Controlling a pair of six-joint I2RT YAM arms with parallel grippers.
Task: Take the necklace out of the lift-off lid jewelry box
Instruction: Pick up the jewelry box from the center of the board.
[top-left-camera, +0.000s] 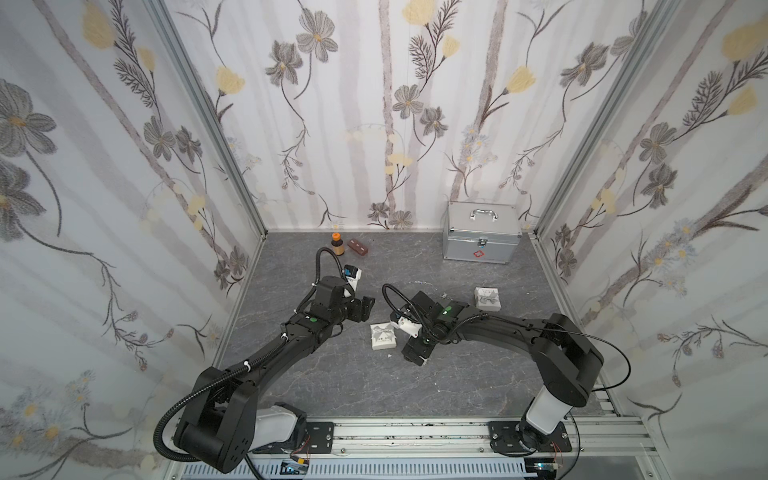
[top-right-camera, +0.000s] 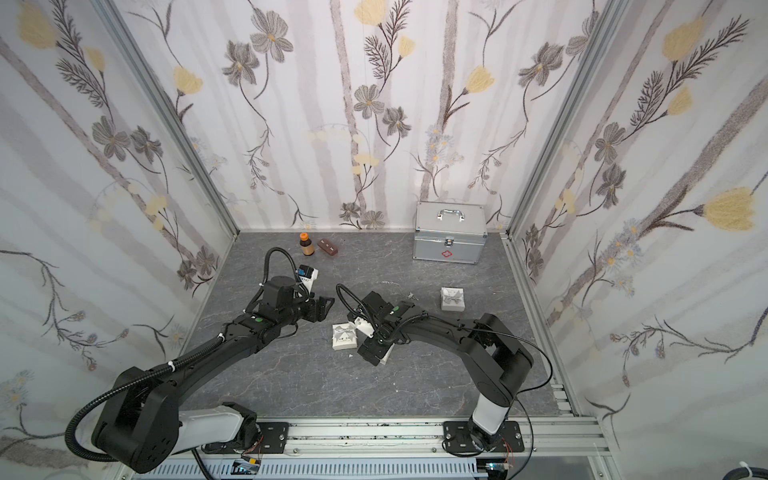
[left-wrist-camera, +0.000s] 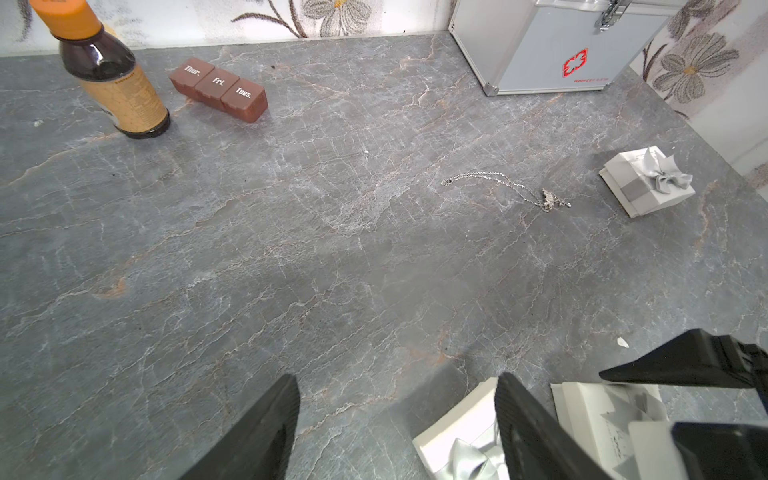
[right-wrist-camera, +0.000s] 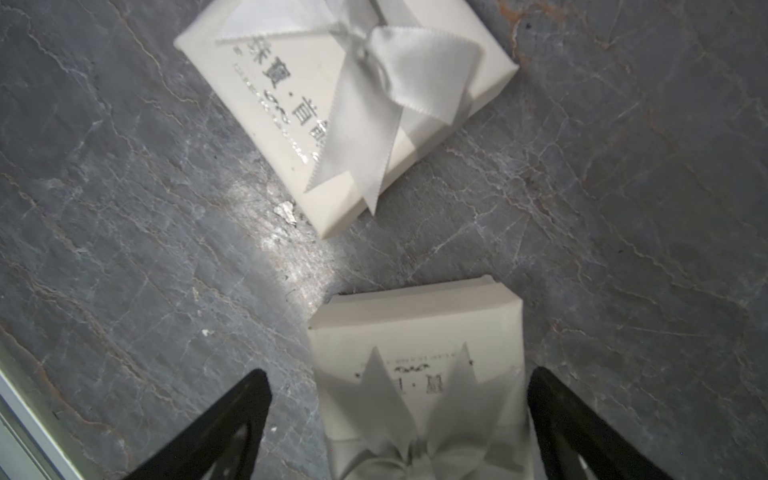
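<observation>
One necklace (left-wrist-camera: 503, 179), clearest from left wrist

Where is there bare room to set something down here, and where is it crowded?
Bare: the near table between the arms and the front rail; also the back stretch between pill organizer and silver case. Crowded: the centre, around the left gripper, the right gripper over one white box, a second white box and the necklace.

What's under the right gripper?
A white bow-tied box on the table, sitting between the open fingers of the right gripper. Its inside is covered, so any contents can't be seen. The necklace lies bare on the table elsewhere.
</observation>
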